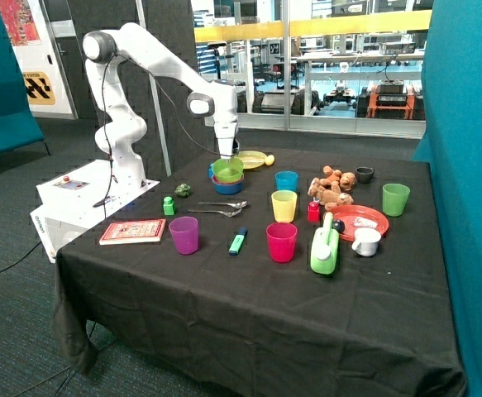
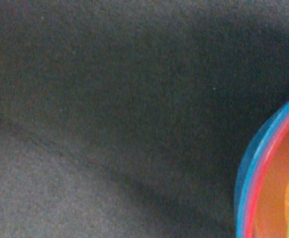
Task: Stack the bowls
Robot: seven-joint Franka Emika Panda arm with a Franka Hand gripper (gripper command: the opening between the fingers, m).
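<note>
The lime green plastic bowl (image 1: 228, 169) sits nested atop the pink bowl (image 2: 273, 173) and blue bowl (image 1: 226, 187), near the table's (image 1: 249, 306) far edge. The hand (image 1: 226, 152) is directly above; its opening cannot be determined.

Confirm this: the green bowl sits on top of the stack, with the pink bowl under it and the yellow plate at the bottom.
One thing is off: the bottom of the stack is the blue bowl, not the yellow plate, which lies apart behind it. The wrist view shows the blue rim outermost, then the pink bowl, with the green bowl on top. The end effector is at the green bowl's rim.
</note>
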